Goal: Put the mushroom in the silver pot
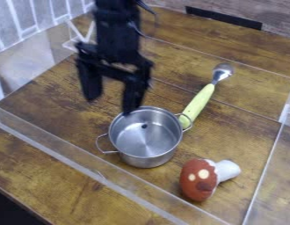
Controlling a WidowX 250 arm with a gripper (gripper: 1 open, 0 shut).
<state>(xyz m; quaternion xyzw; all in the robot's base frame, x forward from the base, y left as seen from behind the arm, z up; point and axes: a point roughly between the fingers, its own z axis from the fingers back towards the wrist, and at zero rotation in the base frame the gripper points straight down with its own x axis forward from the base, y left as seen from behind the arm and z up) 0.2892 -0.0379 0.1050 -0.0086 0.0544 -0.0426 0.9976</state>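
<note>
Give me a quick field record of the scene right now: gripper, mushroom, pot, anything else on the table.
gripper: open, empty, pointing down, above the table behind the pot
mushroom: lying on its side on the table, in front and right of the pot, untouched
silver pot: upright, nothing inside
utensil: yellow-green handle, silver tip, lying right of the pot
task status: mushroom not yet picked

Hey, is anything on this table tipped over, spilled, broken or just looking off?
Only the mushroom stands out: it lies on its side near the front edge, cap toward the camera, stem pointing right. The silver pot sits upright and empty. No spill or damage shows.
</note>
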